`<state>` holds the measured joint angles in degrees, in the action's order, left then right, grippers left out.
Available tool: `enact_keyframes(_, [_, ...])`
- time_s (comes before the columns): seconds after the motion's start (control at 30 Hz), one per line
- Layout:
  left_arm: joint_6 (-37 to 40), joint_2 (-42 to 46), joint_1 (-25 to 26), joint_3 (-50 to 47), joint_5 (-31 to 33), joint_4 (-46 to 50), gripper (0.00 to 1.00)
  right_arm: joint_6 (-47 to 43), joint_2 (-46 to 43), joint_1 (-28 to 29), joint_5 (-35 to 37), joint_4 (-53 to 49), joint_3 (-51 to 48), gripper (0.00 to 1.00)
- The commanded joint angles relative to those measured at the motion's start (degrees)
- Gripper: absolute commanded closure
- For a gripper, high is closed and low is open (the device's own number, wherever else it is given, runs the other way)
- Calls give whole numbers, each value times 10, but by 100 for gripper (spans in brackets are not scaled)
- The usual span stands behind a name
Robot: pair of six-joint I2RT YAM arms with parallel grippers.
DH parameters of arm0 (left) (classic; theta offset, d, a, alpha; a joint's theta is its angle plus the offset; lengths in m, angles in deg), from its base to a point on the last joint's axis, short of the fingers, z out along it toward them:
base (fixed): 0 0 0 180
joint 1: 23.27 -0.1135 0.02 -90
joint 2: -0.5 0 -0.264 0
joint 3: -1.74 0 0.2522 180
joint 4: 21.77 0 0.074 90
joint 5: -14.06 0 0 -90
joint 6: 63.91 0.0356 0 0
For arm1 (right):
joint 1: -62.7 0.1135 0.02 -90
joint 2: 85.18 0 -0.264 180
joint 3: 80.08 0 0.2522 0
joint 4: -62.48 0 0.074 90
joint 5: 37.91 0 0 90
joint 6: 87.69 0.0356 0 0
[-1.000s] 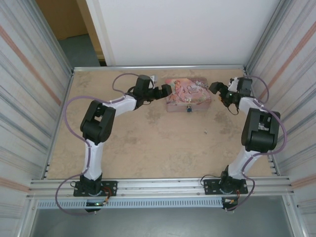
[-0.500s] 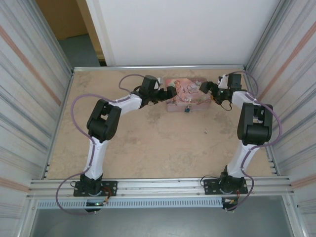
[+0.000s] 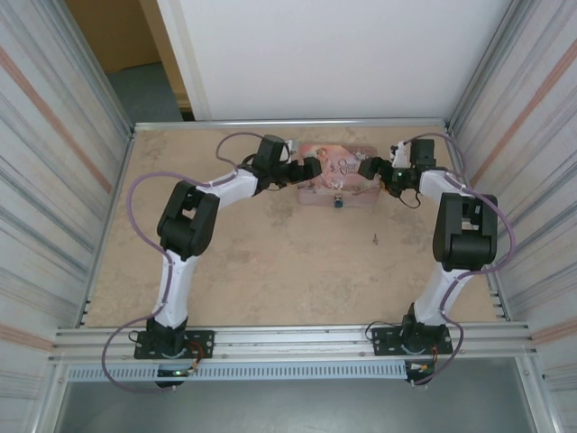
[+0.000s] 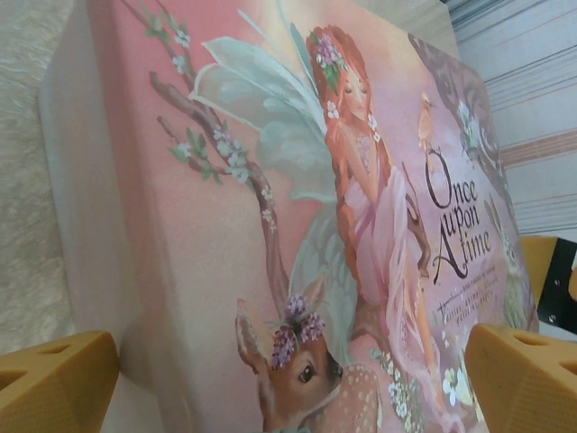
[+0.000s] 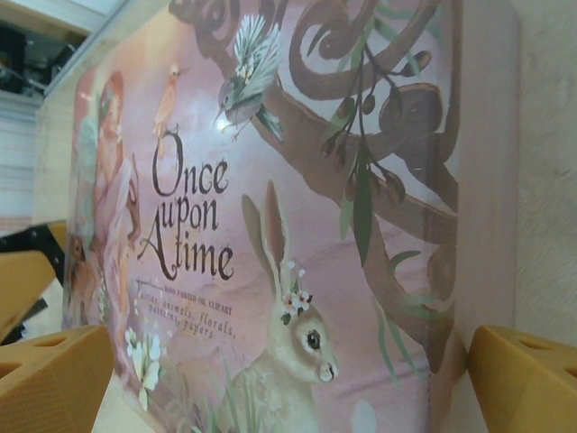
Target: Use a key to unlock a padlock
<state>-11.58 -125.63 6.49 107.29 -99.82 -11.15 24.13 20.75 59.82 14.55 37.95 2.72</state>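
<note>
The small blue-bodied padlock [image 3: 336, 202] hangs at the front face of the pink illustrated tin [image 3: 338, 171] at the back of the table. The key [image 3: 373, 239] is a tiny pale speck lying on the table, in front of the tin and a little to the right. My left gripper [image 3: 311, 170] is at the tin's left end and my right gripper [image 3: 370, 168] at its right end. Both are open. In the left wrist view the yellow fingers [image 4: 54, 370] straddle the tin [image 4: 297, 180]. In the right wrist view the fingers [image 5: 523, 379] also flank the tin [image 5: 297, 180].
Corrugated metal walls close in the left and right sides, and a white panel stands behind the sandy tabletop [image 3: 270, 262]. Purple cables loop off both arms. An aluminium rail [image 3: 288, 338] runs along the near edge.
Both grippers have moved inward from beside the tin to its two ends. The tin has shifted slightly. The key has stayed where it was.
</note>
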Motion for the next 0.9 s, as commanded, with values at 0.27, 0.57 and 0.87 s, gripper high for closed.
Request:
enact_keyframes(0.27, [30, 137, -8, -113, -27, -9, 1, 27, -81, 114, -16, -13, -61, 1])
enact_keyframes(0.57, [48, 200, -29, -178, -15, 30, 1, 56, -107, 202, 3, 0, -96, 1])
enact_keyframes(0.87, [51, 229, -37, -226, 0, 39, 1, 72, -121, 253, 41, -5, -110, 1])
